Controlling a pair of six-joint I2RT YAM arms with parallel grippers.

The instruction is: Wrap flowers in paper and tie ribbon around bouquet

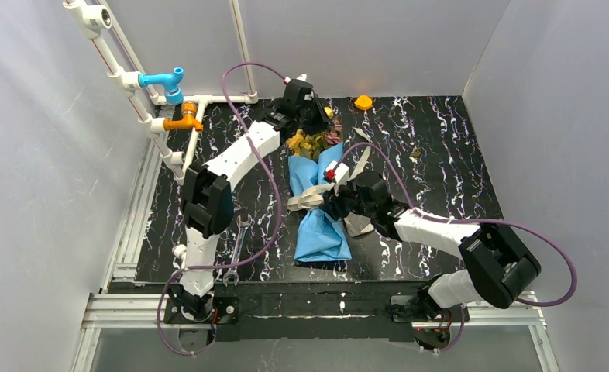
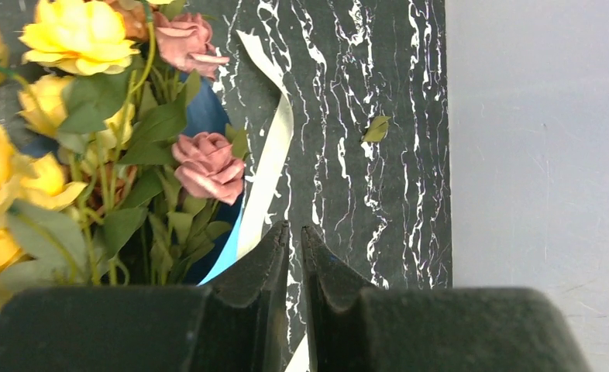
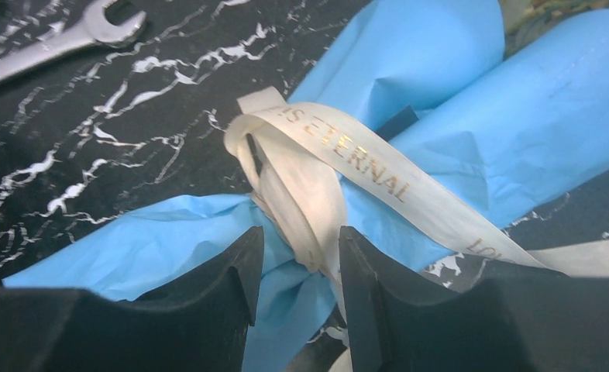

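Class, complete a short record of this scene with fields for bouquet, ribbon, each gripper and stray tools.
bouquet: flowers wrapped in blue paper, lying flat
ribbon: looped round the bouquet's middle, one tail trailing past the flower heads
left gripper: jaws nearly closed, nothing between them
right gripper: jaws apart astride the ribbon loop
stray tool: wrench, left of the bouquet

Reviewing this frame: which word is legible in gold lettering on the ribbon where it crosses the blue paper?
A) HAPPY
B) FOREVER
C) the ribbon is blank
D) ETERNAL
D: in the right wrist view, the ribbon shows the gold letters ETERNAL along the strand lying over the paper.
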